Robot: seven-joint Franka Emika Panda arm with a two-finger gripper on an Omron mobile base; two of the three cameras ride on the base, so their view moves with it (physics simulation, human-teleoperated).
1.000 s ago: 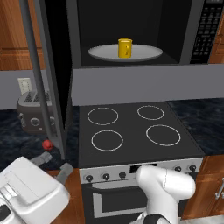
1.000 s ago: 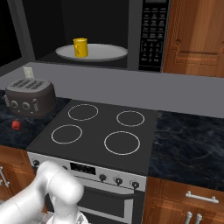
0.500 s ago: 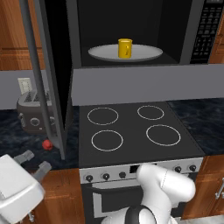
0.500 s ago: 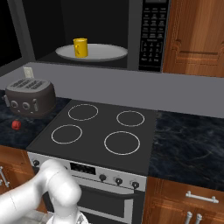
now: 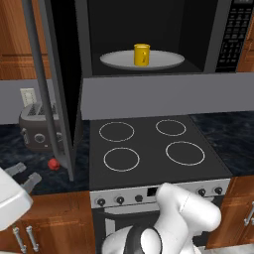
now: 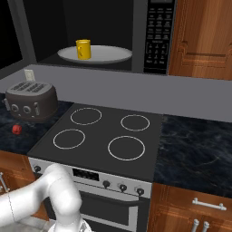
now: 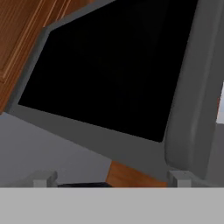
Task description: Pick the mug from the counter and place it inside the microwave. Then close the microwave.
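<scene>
The mug (image 5: 142,54) stands upright on the turntable plate (image 5: 163,60) inside the microwave (image 5: 149,39). Left of the microwave, below its open door (image 5: 59,84), the claw (image 5: 24,176) spreads apart, empty.

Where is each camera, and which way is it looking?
Left base view: behind the arm's left, facing the stovetop and open microwave; white arm at bottom, gripper lower left.
Right base view: behind the arm's right, same stovetop; arm lower left.
Hand view: on the hand, facing the microwave door; jaws wide apart.
Both base views share the yellow mug on the turntable, and the toaster.
</scene>
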